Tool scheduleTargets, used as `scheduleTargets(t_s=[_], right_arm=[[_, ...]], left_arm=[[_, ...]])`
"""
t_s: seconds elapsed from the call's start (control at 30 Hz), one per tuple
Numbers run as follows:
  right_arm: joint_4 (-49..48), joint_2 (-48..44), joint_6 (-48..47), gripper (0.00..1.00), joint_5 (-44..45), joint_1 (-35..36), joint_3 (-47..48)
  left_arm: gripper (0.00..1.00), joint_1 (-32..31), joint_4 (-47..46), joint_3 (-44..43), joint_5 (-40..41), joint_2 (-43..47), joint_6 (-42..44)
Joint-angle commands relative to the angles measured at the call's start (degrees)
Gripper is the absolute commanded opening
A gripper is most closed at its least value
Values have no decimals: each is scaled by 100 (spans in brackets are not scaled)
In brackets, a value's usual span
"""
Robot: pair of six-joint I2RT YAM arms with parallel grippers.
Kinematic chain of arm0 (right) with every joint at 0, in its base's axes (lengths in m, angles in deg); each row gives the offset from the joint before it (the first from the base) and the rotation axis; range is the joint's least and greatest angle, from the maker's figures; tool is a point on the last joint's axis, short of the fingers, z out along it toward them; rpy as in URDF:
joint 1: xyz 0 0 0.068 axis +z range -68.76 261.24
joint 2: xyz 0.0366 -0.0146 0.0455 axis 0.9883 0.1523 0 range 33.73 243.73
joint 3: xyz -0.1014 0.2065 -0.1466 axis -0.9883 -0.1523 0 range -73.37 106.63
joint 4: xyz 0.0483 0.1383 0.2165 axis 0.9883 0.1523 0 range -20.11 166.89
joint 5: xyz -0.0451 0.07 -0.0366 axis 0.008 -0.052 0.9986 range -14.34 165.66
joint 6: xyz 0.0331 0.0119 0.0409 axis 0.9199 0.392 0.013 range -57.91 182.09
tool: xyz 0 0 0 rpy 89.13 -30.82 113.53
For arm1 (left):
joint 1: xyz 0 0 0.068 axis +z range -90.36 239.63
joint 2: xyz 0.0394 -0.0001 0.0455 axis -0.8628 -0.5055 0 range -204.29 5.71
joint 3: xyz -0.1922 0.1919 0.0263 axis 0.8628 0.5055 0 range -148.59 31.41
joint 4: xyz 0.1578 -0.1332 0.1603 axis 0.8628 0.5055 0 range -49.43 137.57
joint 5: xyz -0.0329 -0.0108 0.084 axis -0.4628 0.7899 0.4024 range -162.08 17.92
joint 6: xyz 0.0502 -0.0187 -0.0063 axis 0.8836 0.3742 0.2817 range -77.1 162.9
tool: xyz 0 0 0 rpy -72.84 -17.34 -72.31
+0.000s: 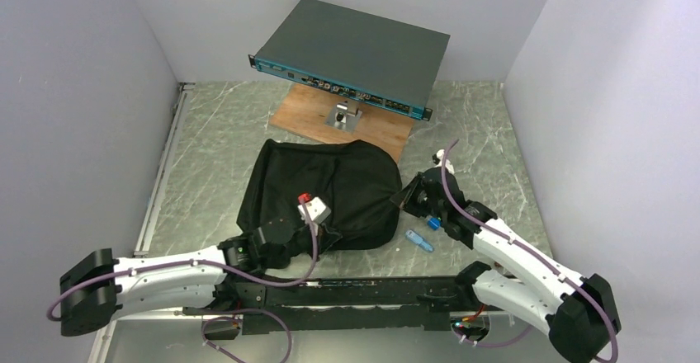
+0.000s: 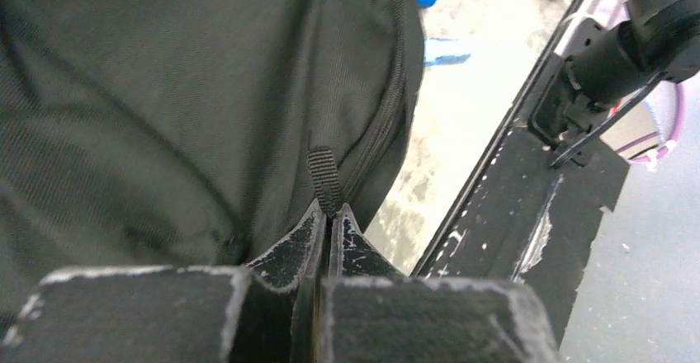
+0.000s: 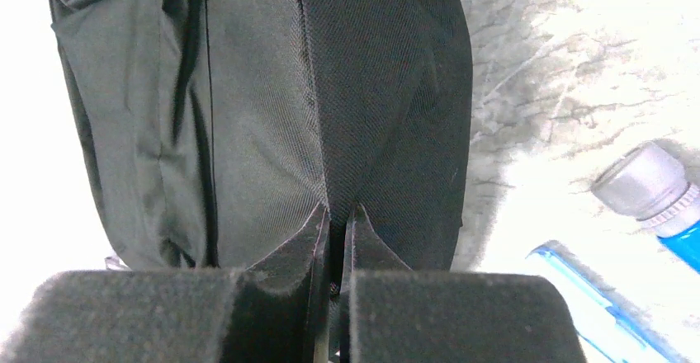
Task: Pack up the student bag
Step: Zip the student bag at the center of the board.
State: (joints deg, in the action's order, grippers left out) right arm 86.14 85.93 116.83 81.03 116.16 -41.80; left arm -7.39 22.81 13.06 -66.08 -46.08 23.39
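1. The student bag (image 1: 330, 194) lies flat on the marbled surface (image 1: 215, 148), in the middle of the top view, its black fabric rumpled.
2. The left fingers (image 1: 324, 236) sit at the bag's lower edge. In the left wrist view they (image 2: 314, 227) are pressed together, clamped on a short black webbing pull tab (image 2: 324, 177) that hangs beside a zipper seam.
3. The right fingers (image 1: 402, 199) meet the bag's right edge. In the right wrist view they (image 3: 318, 231) are pinched shut on a fold of the bag's fabric – a flat side pocket shows at the left of that frame.
4. A small blue object (image 1: 419, 241) lies on the surface just right of the bag, below the right fingers.
5. At the top of the overhead frame, a dark grey rack-mount device (image 1: 351, 49) with a teal front is tilted on a metal stand – under it lies a wooden board (image 1: 384, 132), close to the bag's upper edge.
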Motion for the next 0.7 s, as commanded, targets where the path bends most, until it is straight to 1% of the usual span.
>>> scheduleTargets(t_s=[0.0, 0.03, 0.13, 0.23, 0.33, 0.4, 0.5, 0.6, 0.67], right_arm=[[-502, -92, -643, 0, 218, -579, -34], [-531, -42, -697, 0, 177, -630, -3], [-664, 184, -826, 0, -17, -732, 107], [-847, 315, -939, 0, 44, -755, 84], [-875, 442, -972, 0, -3, -852, 142], [-944, 448, -1006, 0, -32, -855, 151], [-786, 449, -1095, 0, -50, -857, 261], [-960, 288, -1357, 0, -28, -857, 107], [-979, 280, -1607, 0, -240, -848, 145]], left_arm=[[0, -21, 1104, 418, 563, 722, -457], [0, -19, 1188, 469, 584, 891, -483], [0, -13, 1693, 542, 1029, 1324, -799], [0, -15, 2058, 734, 1043, 1647, -1188], [0, -15, 1929, 946, 606, 1762, -1463], [0, -13, 1950, 960, 401, 1759, -1604], [0, -21, 1932, 884, 6, 1668, -1674], [0, -19, 1340, 969, -530, 1290, -1679], [0, -17, 1336, 791, -728, 992, -1610]])
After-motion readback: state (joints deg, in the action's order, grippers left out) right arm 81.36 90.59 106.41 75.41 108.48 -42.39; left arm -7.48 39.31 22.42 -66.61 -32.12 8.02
